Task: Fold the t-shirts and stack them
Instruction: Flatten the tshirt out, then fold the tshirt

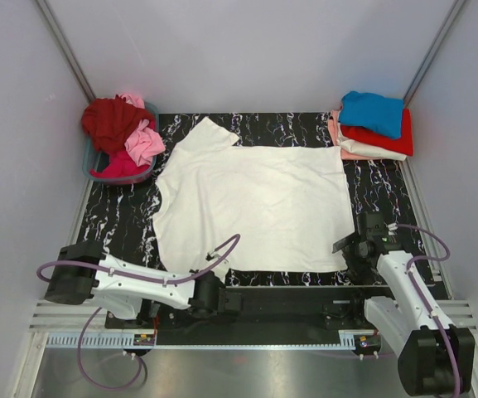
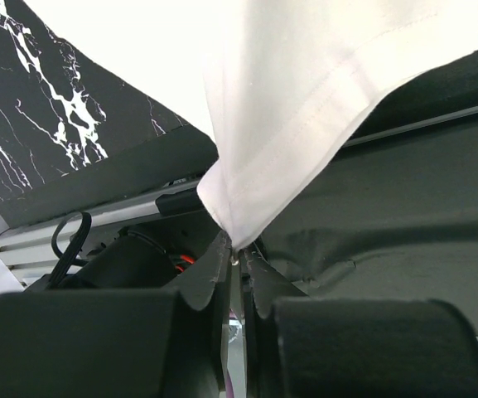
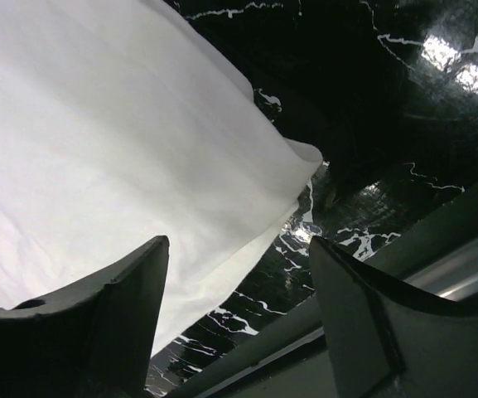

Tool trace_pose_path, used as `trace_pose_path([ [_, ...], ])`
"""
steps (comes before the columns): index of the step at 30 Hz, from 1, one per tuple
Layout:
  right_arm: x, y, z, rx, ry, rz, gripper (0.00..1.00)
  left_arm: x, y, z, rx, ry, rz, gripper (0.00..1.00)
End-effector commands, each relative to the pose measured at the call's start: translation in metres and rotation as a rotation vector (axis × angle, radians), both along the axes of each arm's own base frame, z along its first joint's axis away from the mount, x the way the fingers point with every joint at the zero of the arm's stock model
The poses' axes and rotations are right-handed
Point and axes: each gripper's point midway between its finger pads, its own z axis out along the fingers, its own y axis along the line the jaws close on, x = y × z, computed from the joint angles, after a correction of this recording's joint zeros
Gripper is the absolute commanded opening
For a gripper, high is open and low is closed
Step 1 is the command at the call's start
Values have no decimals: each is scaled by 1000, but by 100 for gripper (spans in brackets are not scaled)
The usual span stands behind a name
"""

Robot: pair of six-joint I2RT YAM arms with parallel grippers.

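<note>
A cream t-shirt lies spread flat on the black marbled table. My left gripper is at the shirt's near left hem and is shut on the hem's corner, which it holds pinched between its fingertips. My right gripper is open and empty beside the shirt's near right corner. A stack of folded shirts, blue over red over cream and pink, sits at the far right.
A blue basket with crumpled red and pink shirts stands at the far left. White walls enclose the table. A metal rail runs along the near edge by the arm bases.
</note>
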Motion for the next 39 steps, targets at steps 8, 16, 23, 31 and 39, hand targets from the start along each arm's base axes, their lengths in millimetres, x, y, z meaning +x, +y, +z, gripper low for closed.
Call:
trace_pose_path([
  [8,19,-13,1,-59,6,-62,52,7,-11,5,-72,-44,8,9],
  [16,22,-10,2,-49,-19,-31,25,8,-20,6,-98,-49,0,8],
  [23,28,-7,4,-38,-50,1,1,10,-17,11,-95,-61,2,7],
  [31,43,-7,22,-55,-131,53,0,15,-17,32,-127,-83,-3,6],
  [39,43,-20,56,-137,-172,78,0,31,-24,51,-167,-115,-31,4],
])
